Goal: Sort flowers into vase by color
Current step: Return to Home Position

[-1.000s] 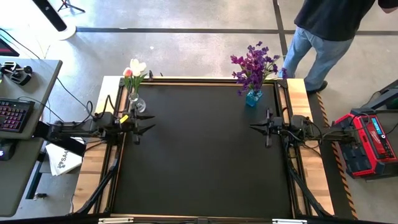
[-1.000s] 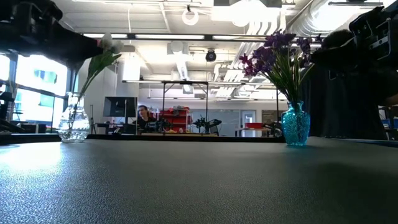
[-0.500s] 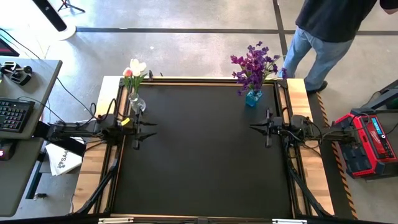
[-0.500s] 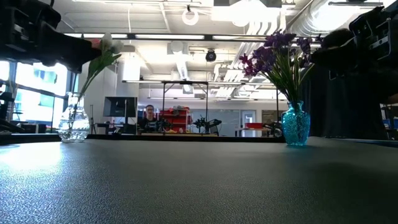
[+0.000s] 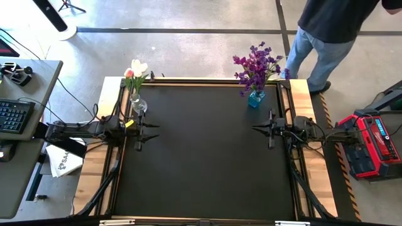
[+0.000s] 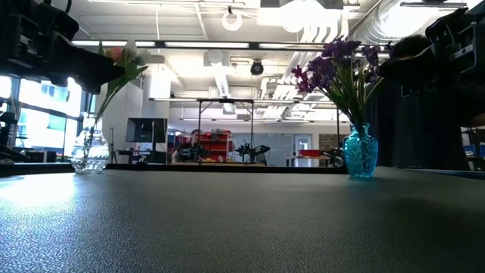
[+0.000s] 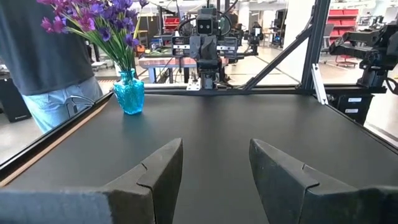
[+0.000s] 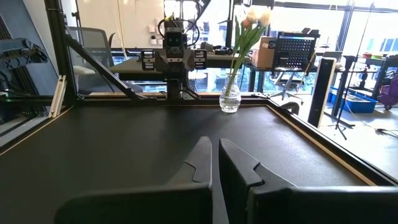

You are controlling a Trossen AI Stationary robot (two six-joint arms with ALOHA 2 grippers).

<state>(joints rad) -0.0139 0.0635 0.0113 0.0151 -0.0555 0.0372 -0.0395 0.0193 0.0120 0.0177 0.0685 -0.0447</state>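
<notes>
A clear glass vase (image 5: 138,104) stands by the table's far left corner and holds white and pink tulips (image 5: 135,69). A blue vase (image 5: 255,98) by the far right corner holds bushy purple flowers (image 5: 256,65). Both vases stand on their bases on the black mat, and both show in the low view: the glass vase (image 6: 89,152) and the blue vase (image 6: 361,152). My left gripper (image 5: 152,130) hovers open at the table's left side, just nearer than the glass vase. My right gripper (image 5: 256,129) hovers shut at the right side, nearer than the blue vase. Neither holds anything.
The black mat (image 5: 201,157) lies inside a wooden frame (image 5: 301,94). A person (image 5: 326,37) stands beyond the table's far right corner. A desk with a keyboard (image 5: 16,116) sits left of the table, and a red case (image 5: 370,141) sits to its right.
My left gripper has drawn back a little toward the table's near edge, away from the glass vase, and has turned level. The right arm and both vases have kept still.
</notes>
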